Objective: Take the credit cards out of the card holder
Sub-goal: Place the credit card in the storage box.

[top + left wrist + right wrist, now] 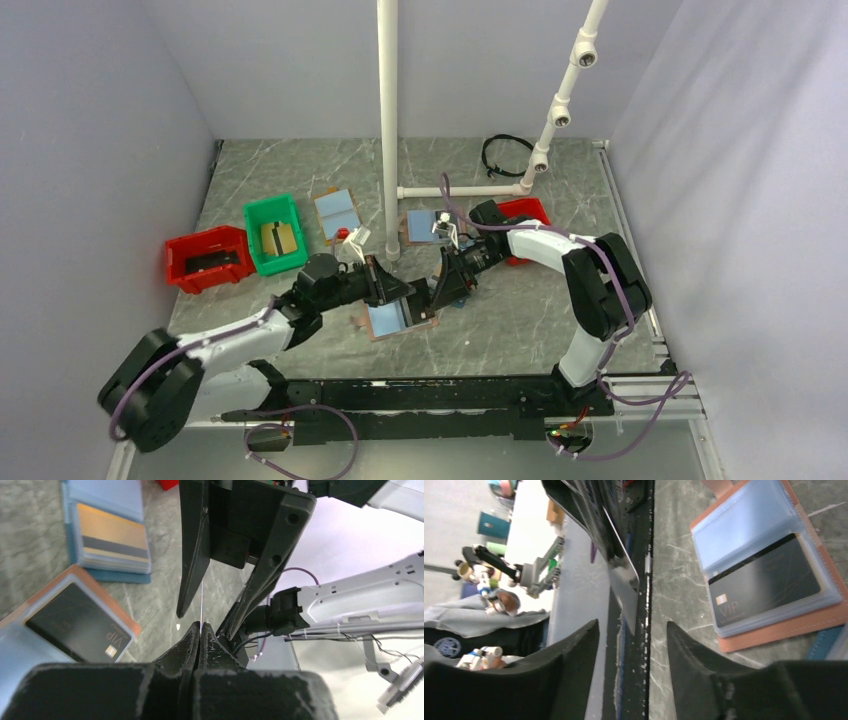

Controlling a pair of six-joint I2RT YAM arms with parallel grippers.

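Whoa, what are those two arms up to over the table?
They are emptying a card holder. The left arm's fingers are pinched shut on a thin credit card held above the table. The right arm's fingers stand open on either side of that card. The holder lies open below them, with one dark card showing in its sleeve.

"VIP" on the dark card (764,587)

Plain lavender-grey walls (100,120) box in a grey marbled tabletop (520,335); white pipe frame (388,120) stands mid-table. Lighting's soft, even.
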